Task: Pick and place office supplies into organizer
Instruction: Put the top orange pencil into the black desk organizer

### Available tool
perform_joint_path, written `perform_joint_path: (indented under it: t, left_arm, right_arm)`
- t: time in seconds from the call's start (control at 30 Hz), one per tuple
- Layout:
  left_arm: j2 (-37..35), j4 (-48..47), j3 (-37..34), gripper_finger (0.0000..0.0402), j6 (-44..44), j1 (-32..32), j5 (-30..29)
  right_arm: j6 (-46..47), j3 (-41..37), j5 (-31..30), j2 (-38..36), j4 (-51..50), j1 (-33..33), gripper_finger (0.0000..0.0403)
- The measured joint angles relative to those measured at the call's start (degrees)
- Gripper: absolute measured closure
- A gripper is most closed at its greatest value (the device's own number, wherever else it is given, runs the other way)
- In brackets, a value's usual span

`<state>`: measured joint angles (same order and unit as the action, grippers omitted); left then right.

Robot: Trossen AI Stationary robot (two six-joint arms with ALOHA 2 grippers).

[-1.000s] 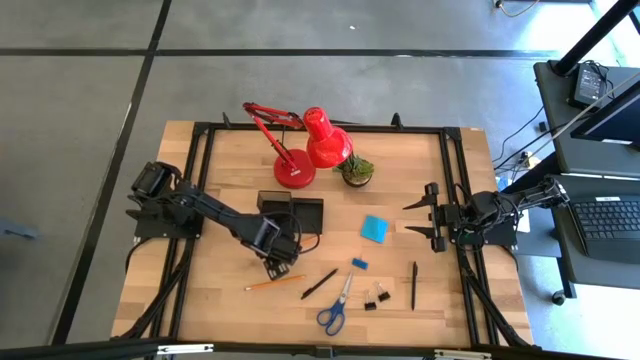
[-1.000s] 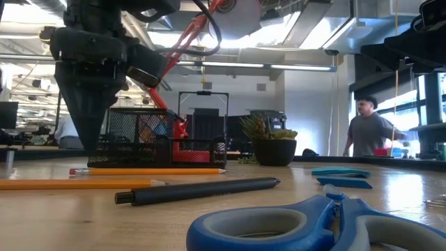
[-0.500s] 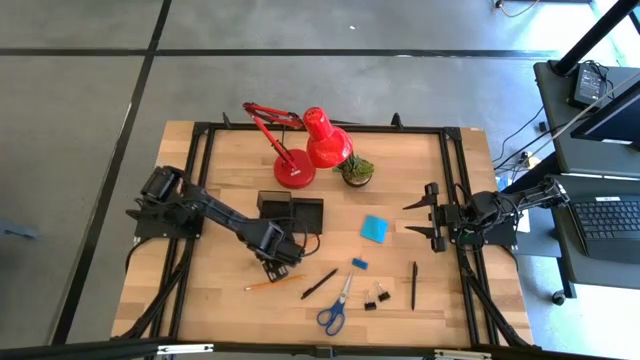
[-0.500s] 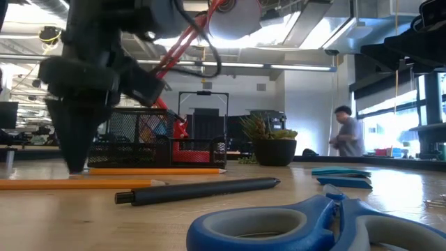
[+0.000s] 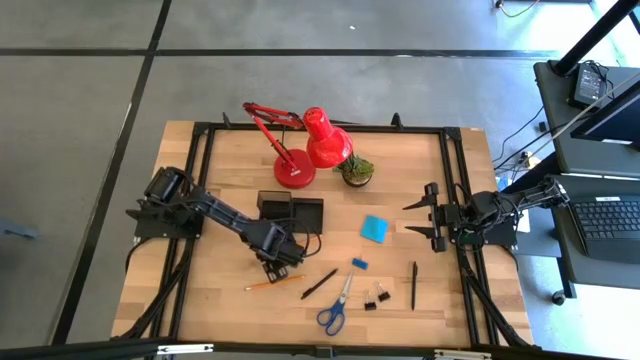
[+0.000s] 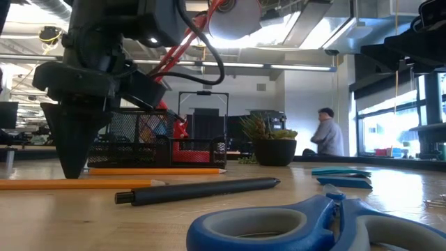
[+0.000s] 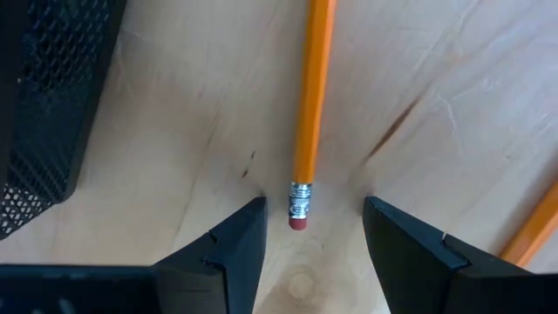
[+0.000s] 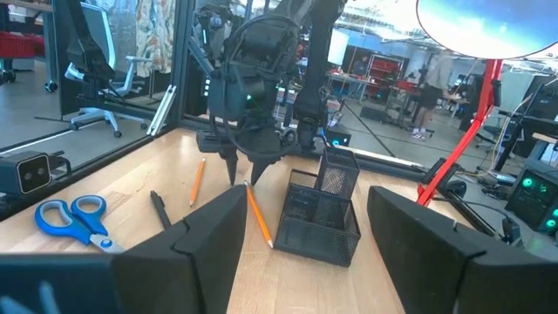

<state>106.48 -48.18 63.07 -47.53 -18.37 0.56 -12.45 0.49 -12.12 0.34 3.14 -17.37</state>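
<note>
Left hand (image 7: 307,231), fingers wide, straddles the orange pencil's (image 7: 311,96) eraser end.

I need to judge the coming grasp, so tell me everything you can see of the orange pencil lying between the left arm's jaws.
The orange pencil is a slim, painted shaft ending in a banded metal ferrule and a small pink eraser. It lies flat on the wooden table, next to the black mesh organizer. Its eraser end sits in the gap of the left gripper, whose open jaws straddle it without touching. A second pencil lies close by, apart from it. Its tip is outside the wrist view.
</note>
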Motion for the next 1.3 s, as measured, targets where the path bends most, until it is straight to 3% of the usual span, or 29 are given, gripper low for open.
perform_joint_path:
  t: [1.3]
  left_arm:
    - [0.15, 0.22, -0.11, 0.0217, 1.91, 0.70, -0.70]
  right_arm:
    - [-0.02, 0.00, 0.00, -0.01, 0.00, 0.00, 0.0161]
